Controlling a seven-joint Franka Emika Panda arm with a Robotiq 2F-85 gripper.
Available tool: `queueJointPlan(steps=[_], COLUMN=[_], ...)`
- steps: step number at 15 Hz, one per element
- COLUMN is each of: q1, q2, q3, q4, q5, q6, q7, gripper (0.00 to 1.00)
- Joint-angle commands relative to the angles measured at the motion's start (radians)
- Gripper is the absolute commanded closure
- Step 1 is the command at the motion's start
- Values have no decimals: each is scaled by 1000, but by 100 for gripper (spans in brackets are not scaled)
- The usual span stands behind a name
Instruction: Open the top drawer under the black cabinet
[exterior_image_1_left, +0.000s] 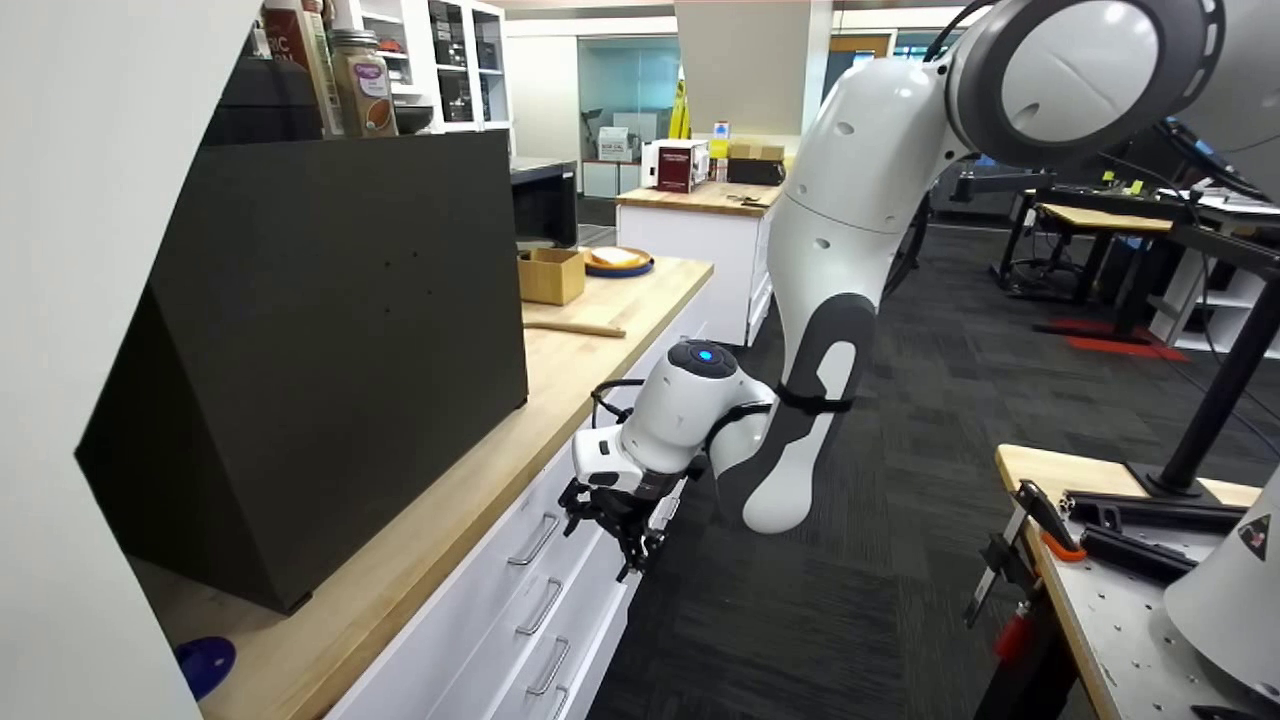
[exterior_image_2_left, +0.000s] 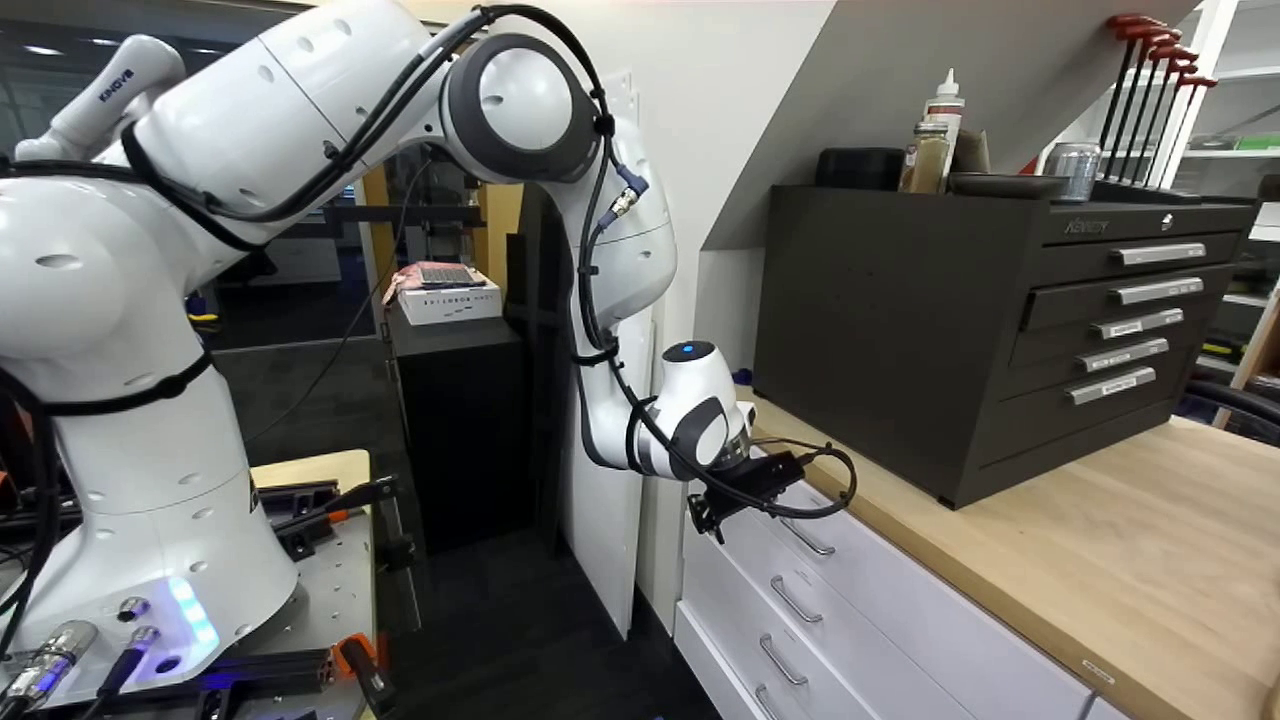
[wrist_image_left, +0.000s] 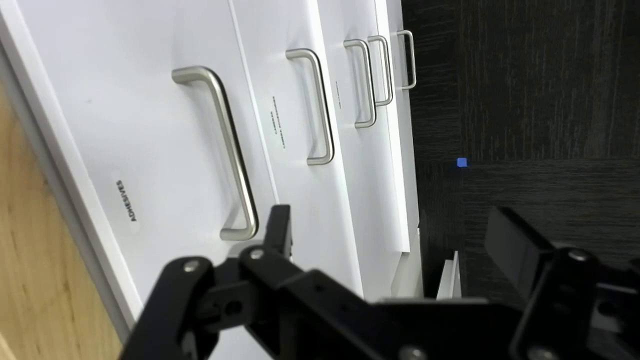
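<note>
A white robot arm (exterior_image_1_left: 840, 180) hangs its black gripper (wrist_image_left: 392, 222) in front of a bank of white drawers (exterior_image_2_left: 850, 620). The fingers (wrist_image_left: 279, 230) stand spread with nothing between them; the wrist view shows lower drawers (wrist_image_left: 315, 225) and dark floor (wrist_image_left: 510, 90) through the gap. The top drawer (wrist_image_left: 160, 145), its label (wrist_image_left: 126, 201) reading "ADHESIVES," appears closed, directly beneath the wooden counter (exterior_image_2_left: 1130, 540) on which the black cabinet (exterior_image_2_left: 880, 320) stands. Its silver handle (wrist_image_left: 233, 142) lies outside the gap, on the counter side, near one finger in the wrist view; both exterior views suggest the gripper is not touching it.

The work appears to be at the approach stage, with the handle ungrasped and the pull yet to start. The next move calls for a shift toward the counter until the handle sits between the fingers, then an advance, a firm pinch and a straight pull outward. A second handle (wrist_image_left: 322, 110) just below looks much alike, so the aim should favor the one nearest the counter. How far the fingers stand from the drawer is hard to judge from the wrist view.
</note>
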Motion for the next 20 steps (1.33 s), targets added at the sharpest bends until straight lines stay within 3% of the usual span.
queueJointPlan(steps=[1,10,20], q1=[-33,-113,-194], q2=[45,145,248], q3=[18,103,194], q4=[68,224,388], q5=[-42,-130,-130], q6=[27,-18,-104], q7=[-37,-107,-213], gripper=[0,0,0])
